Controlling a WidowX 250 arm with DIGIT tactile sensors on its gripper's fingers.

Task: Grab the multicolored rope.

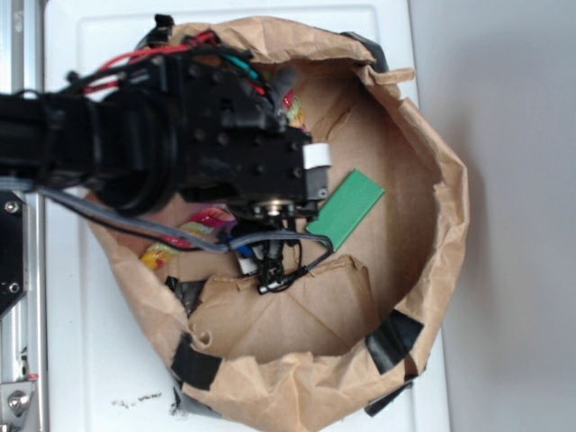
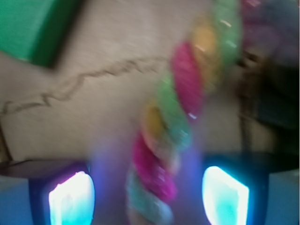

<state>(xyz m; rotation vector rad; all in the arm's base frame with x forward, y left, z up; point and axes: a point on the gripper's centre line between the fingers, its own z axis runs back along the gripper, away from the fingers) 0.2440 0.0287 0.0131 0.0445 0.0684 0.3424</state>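
Observation:
The multicolored rope (image 2: 180,108), twisted in red, yellow and light green, runs up the middle of the blurred wrist view. It lies on the brown paper floor. Its lower stretch passes between my two glowing fingertips (image 2: 72,199), with a gap on each side. My gripper (image 2: 149,197) is open and touches nothing. In the exterior view the black arm covers most of the rope; only a short striped piece (image 1: 200,220) and a bit near the arm's top (image 1: 293,110) show. The gripper itself is hidden under the arm there.
A flat green rectangular block (image 1: 349,208) lies right of the arm, also seen as the green block (image 2: 35,28) at the wrist view's top left. A torn brown paper bag wall (image 1: 450,207) with black tape rings the area. Cables hang below the wrist.

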